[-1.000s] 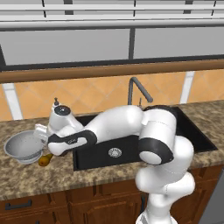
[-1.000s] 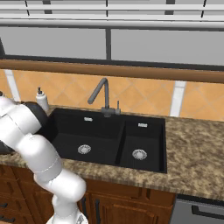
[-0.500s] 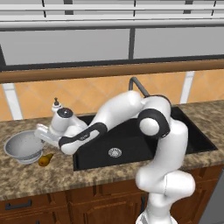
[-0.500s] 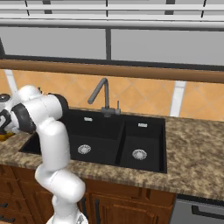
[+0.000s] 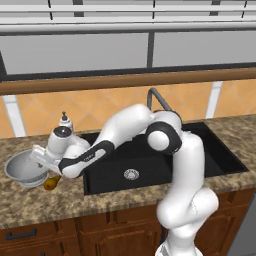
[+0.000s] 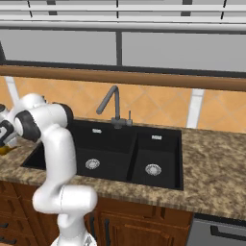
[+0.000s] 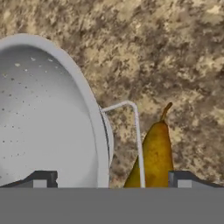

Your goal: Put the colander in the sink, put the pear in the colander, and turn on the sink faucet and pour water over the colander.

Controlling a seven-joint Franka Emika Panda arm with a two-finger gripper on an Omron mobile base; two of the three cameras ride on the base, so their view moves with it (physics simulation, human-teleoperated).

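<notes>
Colander (image 5: 24, 169): set upright on the granite counter (image 5: 30, 202) to the left of the sink, well outside either basin; its perforated inner wall is seen in the hand view (image 7: 43, 122), with a thin wire handle (image 7: 133, 131) projecting from the rim.
Pear (image 7: 153, 157): laid on the counter just beside the colander's handle, stem end pointed away from the camera; from the left base view it is seen as a yellow-brown shape (image 5: 50, 183) at the colander's foot.
Gripper (image 7: 109, 180): held low over the colander's rim and handle, fingers spread wide, nothing grasped; one fingertip is over the bowl, the other by the pear.
Sink (image 6: 120, 153): black double basin, both silver drains visible.
Sink faucet (image 6: 111, 106): dark, angular spout, mounted behind the basins.
Soap bottle (image 5: 64, 126): stood behind the robot's wrist, near the sink's left corner.
</notes>
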